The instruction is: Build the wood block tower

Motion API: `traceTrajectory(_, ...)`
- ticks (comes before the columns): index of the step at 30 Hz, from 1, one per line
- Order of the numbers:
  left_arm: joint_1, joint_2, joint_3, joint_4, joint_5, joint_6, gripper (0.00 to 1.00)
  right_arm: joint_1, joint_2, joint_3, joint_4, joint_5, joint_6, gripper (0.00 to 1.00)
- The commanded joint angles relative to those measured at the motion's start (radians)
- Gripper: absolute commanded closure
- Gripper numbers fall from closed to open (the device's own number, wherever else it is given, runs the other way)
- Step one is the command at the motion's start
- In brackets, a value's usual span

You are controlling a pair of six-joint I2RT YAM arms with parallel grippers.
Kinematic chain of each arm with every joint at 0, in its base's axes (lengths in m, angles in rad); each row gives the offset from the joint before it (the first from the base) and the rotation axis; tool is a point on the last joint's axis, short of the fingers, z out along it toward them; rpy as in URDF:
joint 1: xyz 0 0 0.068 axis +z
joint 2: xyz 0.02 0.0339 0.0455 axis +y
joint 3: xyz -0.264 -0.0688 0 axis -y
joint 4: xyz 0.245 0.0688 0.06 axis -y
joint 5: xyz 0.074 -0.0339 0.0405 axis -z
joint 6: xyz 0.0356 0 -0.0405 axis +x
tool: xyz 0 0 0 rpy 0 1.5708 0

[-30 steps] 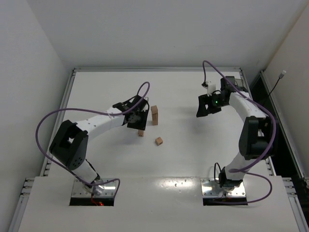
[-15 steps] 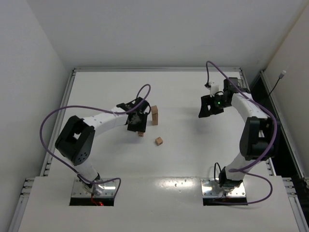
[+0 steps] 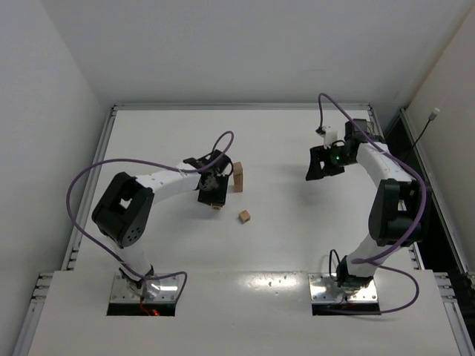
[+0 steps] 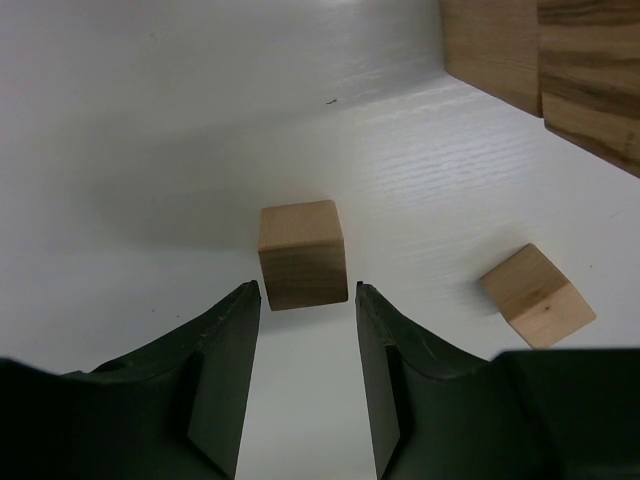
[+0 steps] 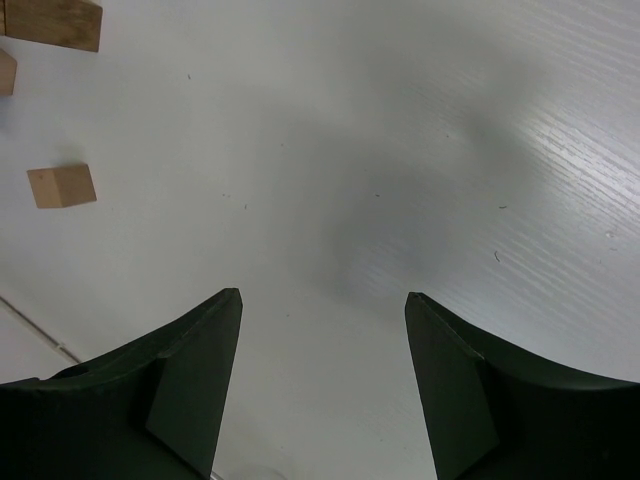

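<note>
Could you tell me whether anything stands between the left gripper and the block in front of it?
Nothing visible does: the open left gripper has the wood block right at its fingertips; another block lies aside.

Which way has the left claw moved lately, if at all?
Yes: the left gripper came down slightly, alongside the standing tower, to a loose block.

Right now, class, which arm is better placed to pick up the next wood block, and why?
Left. The left end effector, open, is lined up on a loose wood block beside the tower. The right end effector hangs open over the table, away from the blocks.
</note>
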Motion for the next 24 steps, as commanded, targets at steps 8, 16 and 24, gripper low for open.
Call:
traceTrajectory(8, 0.028, 0.032, 0.045, 0.01, 0.023, -0.014, 0.61, -0.023, -0.009, 0.001, 0.021, -0.037, -0.012, 0.37)
traceTrajectory(16, 0.059, 0.041, 0.045, 0.031, 0.054, -0.014, 0.7, -0.023, 0.002, 0.01, 0.021, -0.037, -0.012, 0.37)
traceTrajectory(24, 0.085, -0.034, 0.036, 0.042, 0.028, 0.107, 1.0, -0.023, 0.002, 0.01, 0.021, -0.046, -0.012, 0.37)
